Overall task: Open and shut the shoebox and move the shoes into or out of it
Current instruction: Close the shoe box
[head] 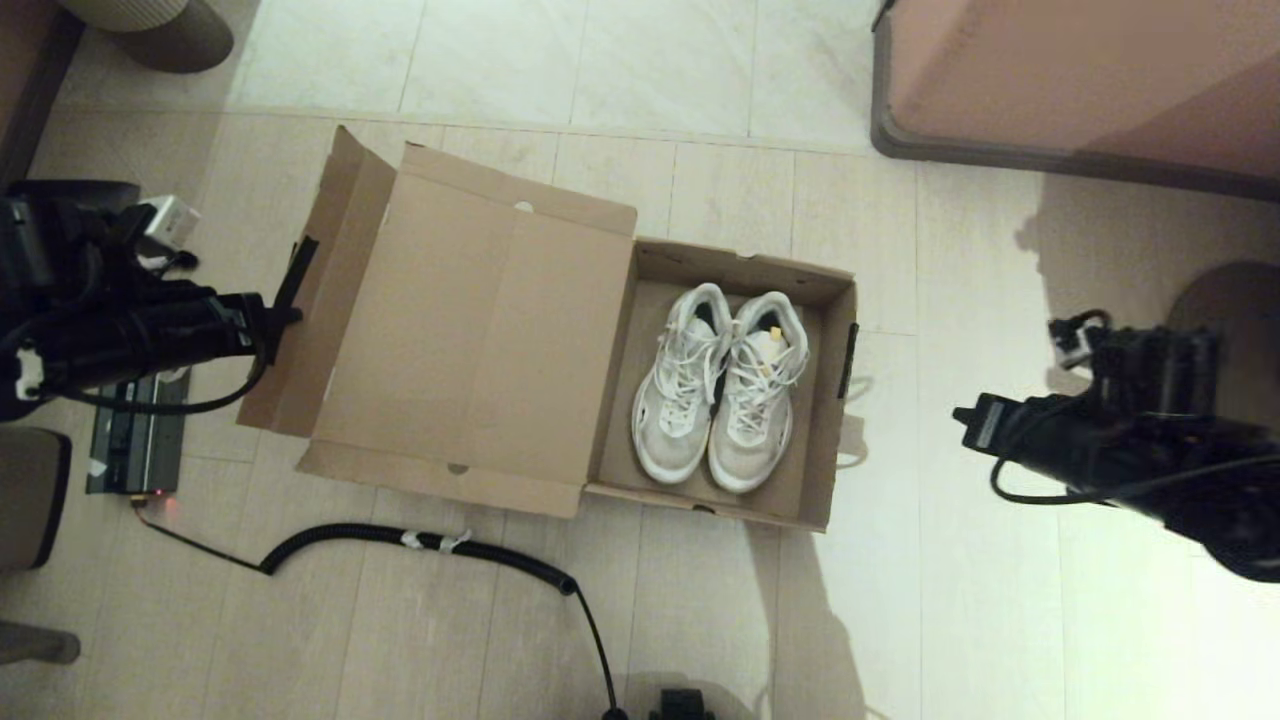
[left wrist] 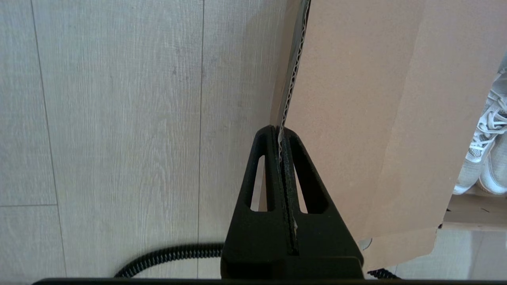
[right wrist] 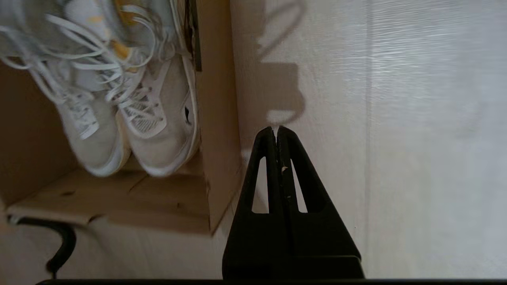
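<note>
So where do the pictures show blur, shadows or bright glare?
Right wrist view: the white lace-up sneakers look smeared, and a gripper shadow falls on the pale floor. Head view: the floor is washed out near the right gripper. Left wrist view: the brown cardboard lid is sharp.

Left pincer [left wrist: 280, 132]: fingers pinched together on cardboard edge (arm extended inward). Right pincer [right wrist: 276, 132]: fingers pressed together, empty, hovering low.

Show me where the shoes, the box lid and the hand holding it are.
shoes [head: 718, 385]: head view, laces of the pair.
box lid [head: 480, 330]: head view, inner face.
left hand [left wrist: 280, 136]: left wrist view, tips pinching the lid's edge.
</note>
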